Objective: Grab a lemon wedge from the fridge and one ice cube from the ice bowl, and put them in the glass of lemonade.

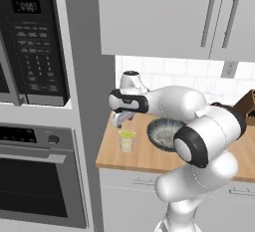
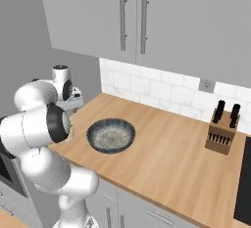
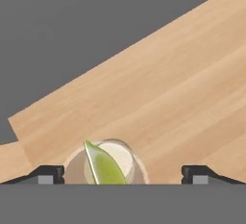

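Observation:
The glass of lemonade stands on the wooden counter near its left end, with the yellow-green lemon wedge resting at its top. My gripper hangs just above the glass. In the hand view the lemon wedge lies inside the glass, below my gripper. The gripper is open, its fingertips spread wide and touching nothing. The ice bowl sits right of the glass, and the ice bowl appears beside my arm; I cannot make out an ice cube in it. The fridge is out of view.
A black microwave and oven column stands left of the counter, with a grey panel between. A knife block sits at the back right. Wall cabinets hang above. Bare counter lies right of the bowl.

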Tool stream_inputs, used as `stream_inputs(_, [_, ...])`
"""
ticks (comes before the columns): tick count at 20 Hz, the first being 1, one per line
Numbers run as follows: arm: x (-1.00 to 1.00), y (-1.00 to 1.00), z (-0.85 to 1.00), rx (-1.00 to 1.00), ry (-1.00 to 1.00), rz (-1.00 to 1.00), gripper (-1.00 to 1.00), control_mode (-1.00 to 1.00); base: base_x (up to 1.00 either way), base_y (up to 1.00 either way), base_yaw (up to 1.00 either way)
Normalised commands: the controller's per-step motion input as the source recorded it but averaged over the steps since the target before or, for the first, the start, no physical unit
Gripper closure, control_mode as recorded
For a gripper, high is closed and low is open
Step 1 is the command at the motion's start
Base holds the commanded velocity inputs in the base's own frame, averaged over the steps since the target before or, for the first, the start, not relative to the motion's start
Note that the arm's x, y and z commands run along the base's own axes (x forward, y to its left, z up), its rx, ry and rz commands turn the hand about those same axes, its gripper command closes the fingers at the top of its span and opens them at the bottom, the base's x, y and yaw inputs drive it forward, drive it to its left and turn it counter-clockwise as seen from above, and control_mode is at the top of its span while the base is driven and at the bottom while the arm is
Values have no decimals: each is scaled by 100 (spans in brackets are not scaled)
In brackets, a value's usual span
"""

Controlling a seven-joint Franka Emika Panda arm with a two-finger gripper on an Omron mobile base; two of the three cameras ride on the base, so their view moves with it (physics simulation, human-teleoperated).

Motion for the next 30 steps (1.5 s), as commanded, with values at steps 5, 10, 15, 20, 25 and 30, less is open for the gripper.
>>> stream_inputs(5, [-47, -37, 0, 0, -14, -8, -100, -100, 0, 0, 0])
stream_inputs(10, [-47, -43, 0, 1, -13, -3, -100, -100, 0, 0, 0])
stream_inputs(15, [-71, -83, 0, 2, -4, -6, -100, -100, 0, 0, 0])
stream_inputs(20, [-5, -10, 0, 0, 0, -2, -100, -100, 0, 0, 0])
stream_inputs(25, [0, 7, -28, 6, -1, 0, -100, -100, 0, 0, 0])
stream_inputs(30, [-2, 7, -39, 0, -6, 0, -100, -100, 0, 0, 0])
